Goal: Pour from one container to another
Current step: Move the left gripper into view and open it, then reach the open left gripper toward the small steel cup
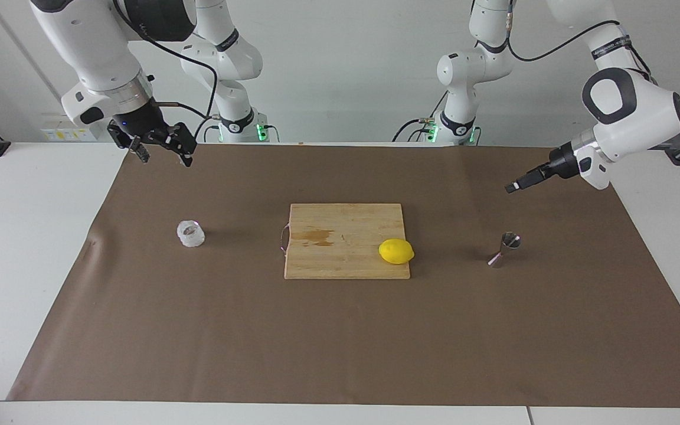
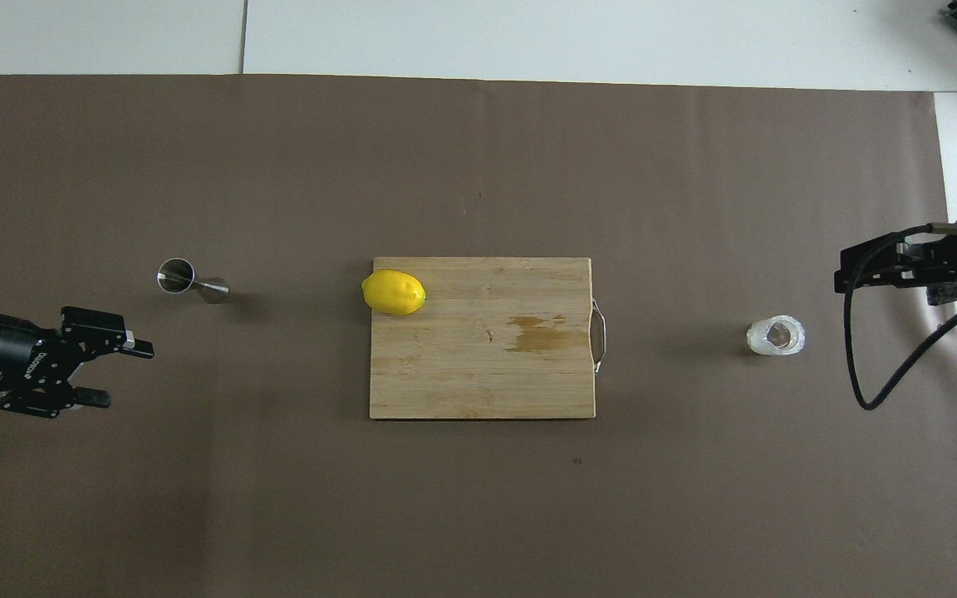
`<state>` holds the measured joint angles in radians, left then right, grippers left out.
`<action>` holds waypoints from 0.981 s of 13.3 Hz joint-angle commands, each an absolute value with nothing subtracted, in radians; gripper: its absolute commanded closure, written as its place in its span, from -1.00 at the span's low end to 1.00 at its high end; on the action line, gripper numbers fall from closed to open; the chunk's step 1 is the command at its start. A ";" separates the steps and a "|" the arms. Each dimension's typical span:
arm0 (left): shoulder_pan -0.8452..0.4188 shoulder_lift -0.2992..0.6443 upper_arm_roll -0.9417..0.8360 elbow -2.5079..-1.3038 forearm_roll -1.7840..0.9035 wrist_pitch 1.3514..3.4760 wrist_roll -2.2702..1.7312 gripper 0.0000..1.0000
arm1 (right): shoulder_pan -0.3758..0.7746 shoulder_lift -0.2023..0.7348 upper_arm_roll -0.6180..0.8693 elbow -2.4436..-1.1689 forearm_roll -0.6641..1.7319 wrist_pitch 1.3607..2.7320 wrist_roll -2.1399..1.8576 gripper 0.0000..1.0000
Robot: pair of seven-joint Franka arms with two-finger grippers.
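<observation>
Both our claws hang open and empty: the left gripper point(image 2: 117, 372) near the steel jigger point(image 2: 190, 281), the right gripper point(image 1: 163, 147) above the glass cup point(image 1: 190, 234). We read the lettering "ROBOTIQ" on the left gripper.

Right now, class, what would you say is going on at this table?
Nothing is being handled yet. The left gripper hangs open over the brown mat, turned toward the steel jigger, which stands untouched at the left arm's end of the table. The right gripper waits open in the air near the glass cup, which stands at the right arm's end. Between the two lies a wooden cutting board with a lemon on it. No pouring has begun.
</observation>
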<state>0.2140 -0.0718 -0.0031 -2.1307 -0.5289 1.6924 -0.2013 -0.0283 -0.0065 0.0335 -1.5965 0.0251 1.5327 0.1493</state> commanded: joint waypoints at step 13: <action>0.313 0.190 0.075 -1.931 -0.791 1.362 -0.497 -1.00 | -0.038 -0.026 0.044 -1.617 0.029 1.539 0.166 -1.00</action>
<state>0.3075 0.1382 0.0420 -1.9809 -0.7365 1.4091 -0.4289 -0.0283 -0.0065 0.0335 -1.5965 0.0251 1.5327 0.1493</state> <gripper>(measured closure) 0.000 0.000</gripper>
